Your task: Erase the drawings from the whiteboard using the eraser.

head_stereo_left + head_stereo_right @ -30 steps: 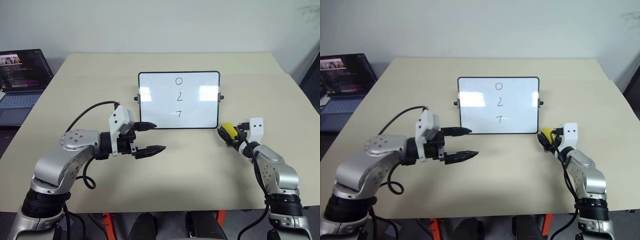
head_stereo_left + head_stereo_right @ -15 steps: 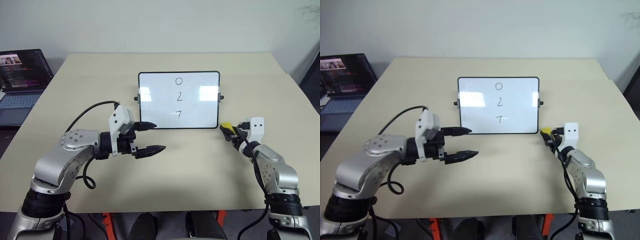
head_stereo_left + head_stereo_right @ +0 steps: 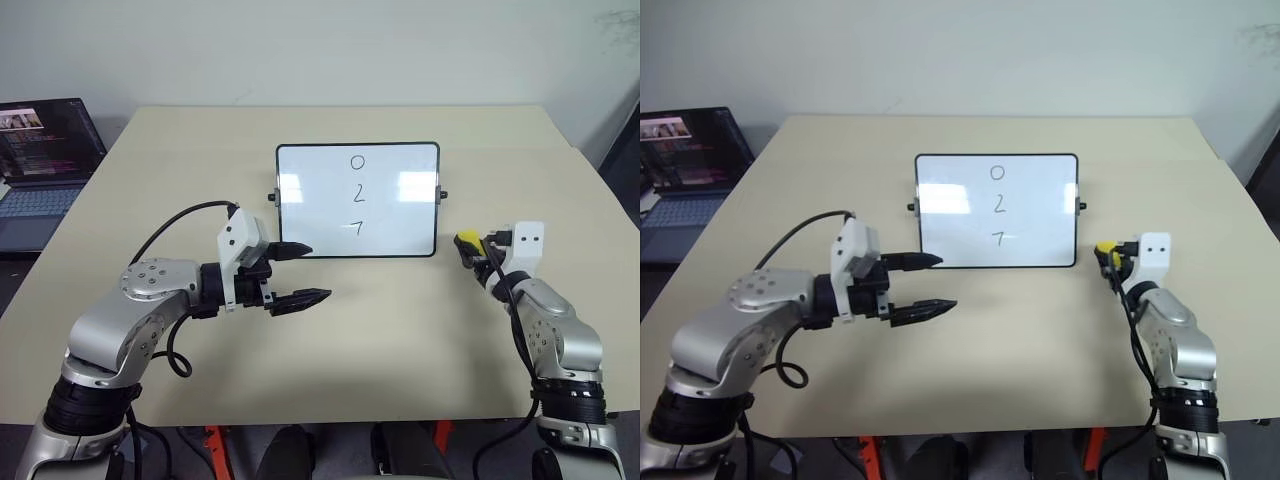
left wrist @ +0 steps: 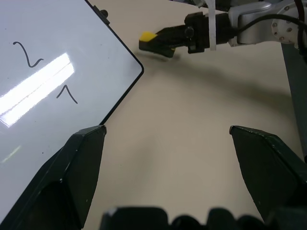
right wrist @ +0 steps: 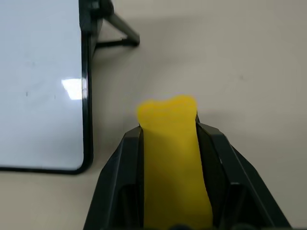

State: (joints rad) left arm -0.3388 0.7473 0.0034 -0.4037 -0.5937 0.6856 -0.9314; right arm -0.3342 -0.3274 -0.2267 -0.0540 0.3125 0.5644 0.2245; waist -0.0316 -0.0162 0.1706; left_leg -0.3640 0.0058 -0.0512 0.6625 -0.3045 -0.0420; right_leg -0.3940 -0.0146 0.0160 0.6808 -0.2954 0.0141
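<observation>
Our right claw (image 3: 468, 243) grips the yellow eraser (image 5: 172, 167) just right of the whiteboard (image 3: 357, 199); left claw (image 3: 296, 274) gapes empty. We should swing pad-flat onto the drawings (image 3: 357, 192) — firm, without toppling it.

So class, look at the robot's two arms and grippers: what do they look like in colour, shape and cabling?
Both arms are rounded silver-grey metal shells with black joints. Each wrist carries a white boxy block, and black cables loop along each arm. The left gripper and right gripper each have two black, tapered, pointed fingers.
</observation>
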